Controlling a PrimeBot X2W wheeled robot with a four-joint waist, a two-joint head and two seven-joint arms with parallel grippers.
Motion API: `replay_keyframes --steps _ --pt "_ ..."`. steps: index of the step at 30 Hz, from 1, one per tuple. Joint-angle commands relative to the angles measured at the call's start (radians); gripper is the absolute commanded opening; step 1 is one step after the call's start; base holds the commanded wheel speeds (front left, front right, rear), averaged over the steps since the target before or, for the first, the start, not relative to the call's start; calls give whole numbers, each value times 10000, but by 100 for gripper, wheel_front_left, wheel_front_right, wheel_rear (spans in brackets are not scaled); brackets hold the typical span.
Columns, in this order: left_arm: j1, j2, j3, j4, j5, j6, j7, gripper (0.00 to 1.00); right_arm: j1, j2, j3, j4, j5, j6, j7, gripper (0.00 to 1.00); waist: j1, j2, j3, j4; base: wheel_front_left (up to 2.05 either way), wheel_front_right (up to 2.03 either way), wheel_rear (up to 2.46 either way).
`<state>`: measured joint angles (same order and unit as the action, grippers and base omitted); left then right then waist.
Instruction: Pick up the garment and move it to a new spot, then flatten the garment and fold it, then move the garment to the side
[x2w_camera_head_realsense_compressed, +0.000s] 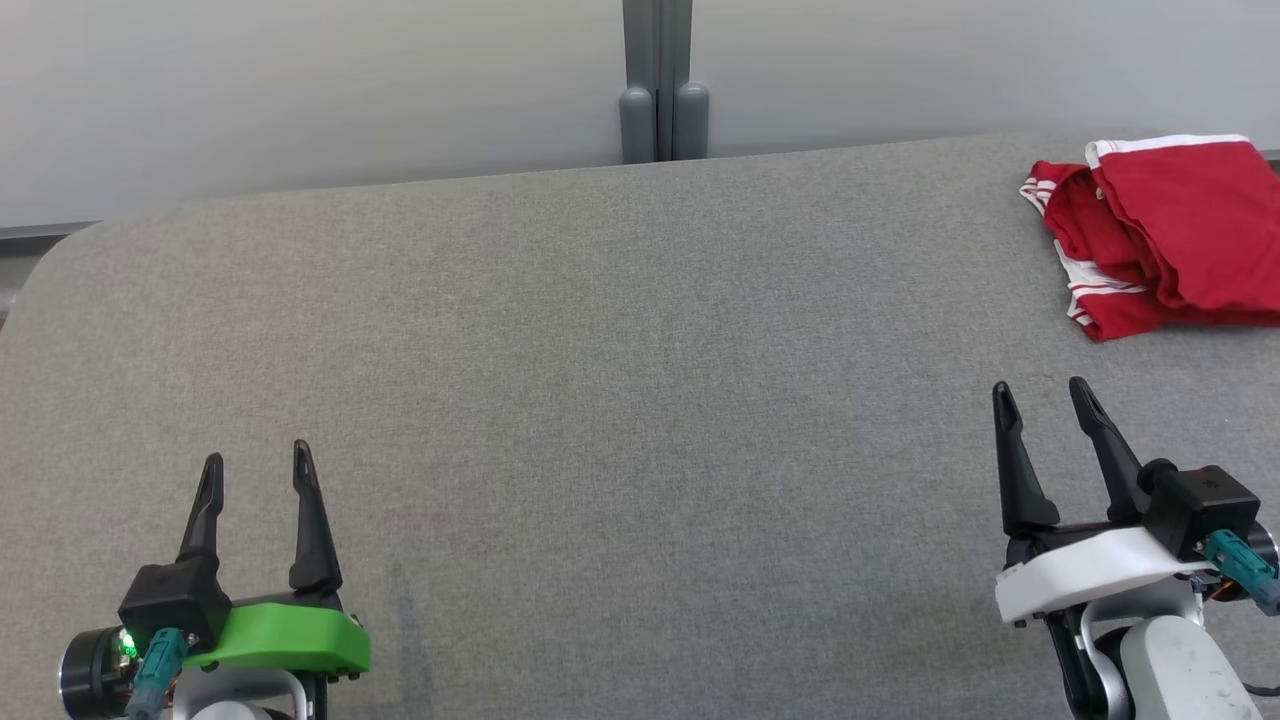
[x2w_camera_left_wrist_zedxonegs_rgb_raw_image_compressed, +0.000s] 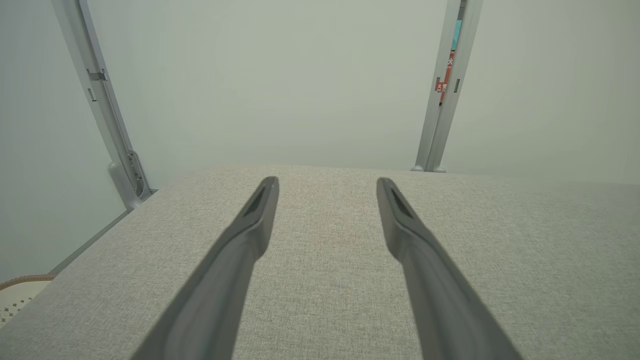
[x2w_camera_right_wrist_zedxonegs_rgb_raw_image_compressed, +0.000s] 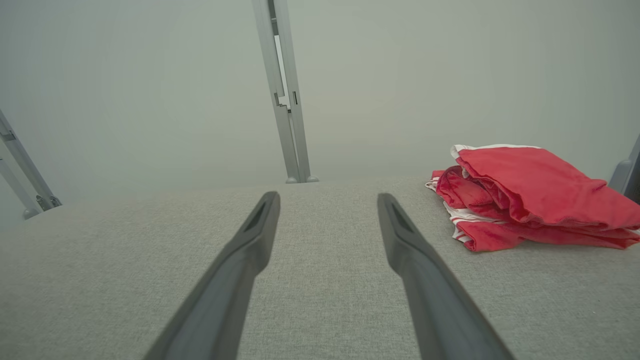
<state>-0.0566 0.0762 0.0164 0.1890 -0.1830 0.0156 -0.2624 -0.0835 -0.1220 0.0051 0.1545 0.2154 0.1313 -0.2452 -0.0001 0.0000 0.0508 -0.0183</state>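
Grey fabric table (x2w_camera_head_realsense_compressed: 600, 350) holds one folded red garment (x2w_camera_head_realsense_compressed: 1170, 235) at its far right corner; two grippers hover near the front edge, left gripper (x2w_camera_head_realsense_compressed: 258, 465) and right gripper (x2w_camera_head_realsense_compressed: 1042, 400), both spread, holding nothing

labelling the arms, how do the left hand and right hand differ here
The left hand has a green cover at its base; the right hand has a white cover. The right hand is near the red garment, which lies ahead and to its right; the left hand is far across the table from it. Both are open, empty, with dark fingers pointing at the far wall.
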Motion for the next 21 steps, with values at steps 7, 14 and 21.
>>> replay_keyframes --steps 7,14,21 --pt "-94 134 -88 36 38 19 -18 100 226 203 -169 -265 -262 -12 319 100 1 0 38 53 0 0 0" --pt "-127 152 -127 45 83 196 6 100 196 186 -141 -335 -306 -12 454 100 1 0 43 34 0 0 0" --pt "5 -46 -60 521 -476 83 249 0 282 291 -174 116 247 2 581 0 1 0 31 37 0 0 0"
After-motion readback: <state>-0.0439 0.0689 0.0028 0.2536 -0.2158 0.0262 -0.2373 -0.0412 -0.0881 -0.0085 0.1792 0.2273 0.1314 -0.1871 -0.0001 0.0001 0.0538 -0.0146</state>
